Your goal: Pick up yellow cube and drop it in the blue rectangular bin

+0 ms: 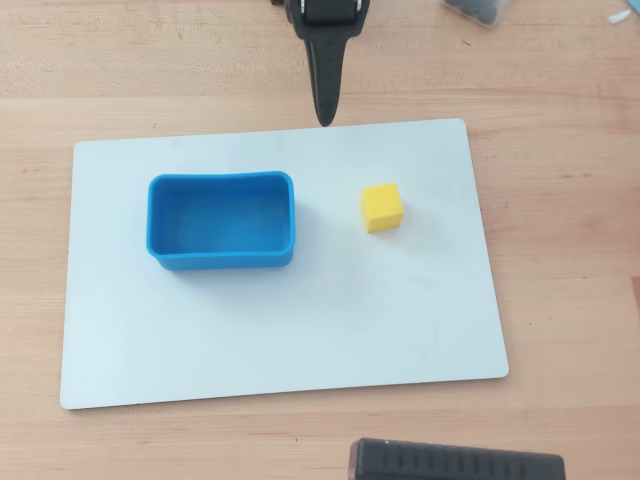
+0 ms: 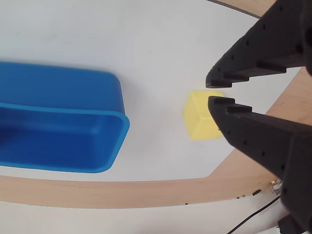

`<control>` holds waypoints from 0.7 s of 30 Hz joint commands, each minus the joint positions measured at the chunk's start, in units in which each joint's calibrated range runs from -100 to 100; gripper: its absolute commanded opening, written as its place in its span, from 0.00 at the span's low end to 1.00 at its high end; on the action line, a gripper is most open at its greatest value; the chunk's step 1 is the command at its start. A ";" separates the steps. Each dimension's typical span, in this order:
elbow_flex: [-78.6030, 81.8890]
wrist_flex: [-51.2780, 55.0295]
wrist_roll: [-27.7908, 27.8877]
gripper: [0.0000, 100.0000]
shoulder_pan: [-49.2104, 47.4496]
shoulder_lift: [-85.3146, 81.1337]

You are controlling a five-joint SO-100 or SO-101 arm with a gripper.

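Observation:
The yellow cube (image 1: 381, 208) sits on the white board to the right of the blue rectangular bin (image 1: 222, 258), with a gap between them. The bin is empty. My gripper (image 1: 325, 118) hangs above the board's far edge, behind and left of the cube, clear of both. Its jaws are nearly together and hold nothing. In the wrist view the black gripper (image 2: 209, 92) comes in from the right. The cube (image 2: 197, 117) shows past its tips and the bin (image 2: 114, 131) lies at the left.
The white board (image 1: 300, 330) lies on a wooden table (image 1: 560, 300). A black ridged object (image 1: 455, 465) sits at the near edge below the board. A dark item (image 1: 480, 8) lies at the top right.

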 commanded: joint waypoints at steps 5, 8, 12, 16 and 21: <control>1.35 -3.70 1.17 0.00 -1.53 -2.10; 1.35 -3.70 1.17 0.00 -1.44 -2.10; 1.44 -4.03 2.74 0.01 -1.10 -2.10; -3.28 -1.47 2.88 0.00 -5.64 -2.01; -13.74 -1.63 3.08 0.00 -5.56 12.67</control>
